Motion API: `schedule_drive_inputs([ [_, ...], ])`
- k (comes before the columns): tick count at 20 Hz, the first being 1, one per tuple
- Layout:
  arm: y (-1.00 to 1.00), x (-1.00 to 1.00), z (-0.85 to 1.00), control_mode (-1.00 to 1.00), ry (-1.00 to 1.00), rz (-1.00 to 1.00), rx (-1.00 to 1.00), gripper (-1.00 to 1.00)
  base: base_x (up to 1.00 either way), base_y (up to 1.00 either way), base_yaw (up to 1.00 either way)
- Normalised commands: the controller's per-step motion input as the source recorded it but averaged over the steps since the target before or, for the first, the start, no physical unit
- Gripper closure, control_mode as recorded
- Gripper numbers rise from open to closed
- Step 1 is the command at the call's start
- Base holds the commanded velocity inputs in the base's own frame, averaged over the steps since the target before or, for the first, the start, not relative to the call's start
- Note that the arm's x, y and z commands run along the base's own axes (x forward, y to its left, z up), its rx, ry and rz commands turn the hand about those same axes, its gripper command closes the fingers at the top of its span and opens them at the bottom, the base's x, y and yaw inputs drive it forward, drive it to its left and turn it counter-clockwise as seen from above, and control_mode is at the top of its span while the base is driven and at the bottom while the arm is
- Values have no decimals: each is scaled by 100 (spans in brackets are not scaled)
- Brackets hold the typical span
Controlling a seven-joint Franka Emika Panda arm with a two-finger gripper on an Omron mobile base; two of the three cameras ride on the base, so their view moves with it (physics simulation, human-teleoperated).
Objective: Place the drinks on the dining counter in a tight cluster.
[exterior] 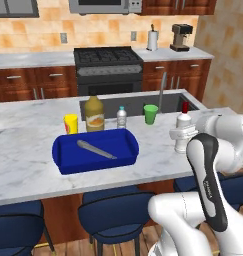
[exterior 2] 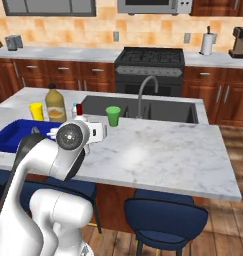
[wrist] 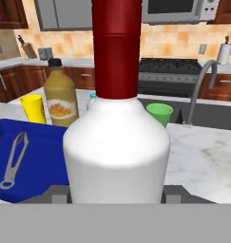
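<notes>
Hand [exterior: 182,134] is clamped on the white bottle [exterior: 182,131], red cap up, bottle upright. In the hand view the bottle [wrist: 118,152] sits right between the fingertips [wrist: 58,193], body wide at the bottom, red neck rising out the top of frame. In the left base view it sits at the right part of the worktop [exterior: 28,165], near the front edge; can't tell if the base touches the marble or is just off it.

Juice jug [exterior: 94,114] stands upright at the sink's left front corner, behind the blue tray [exterior: 63,152]. Water bottle [exterior: 122,117] is just right of the jug, close but apart, at the sink's front rim. White bottle is well apart from both, off to the right.

Yellow cup [exterior: 71,124] stands left of the jug, at the tray's back left corner. Green cup [exterior: 151,114] is right of the water bottle, next to the faucet [exterior: 162,90]. Tray holds one grey metal tool [exterior: 95,149], lying diagonally.

From the right base view the hand [exterior 2: 95,133] is over the worktop's left part, the tray [exterior 2: 8,135] beyond it to the left, jug [exterior 2: 55,104] behind it.
</notes>
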Motion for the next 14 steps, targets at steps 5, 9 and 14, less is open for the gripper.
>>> schedule_drive_inputs([
  [5,8,13,0,-100,-2,3,0,100,5,4,5],
  [9,34,51,0,-100,-8,4,0,100,0,0,0],
  [14,19,60,0,-100,0,0,0,100,0,0,0],
])
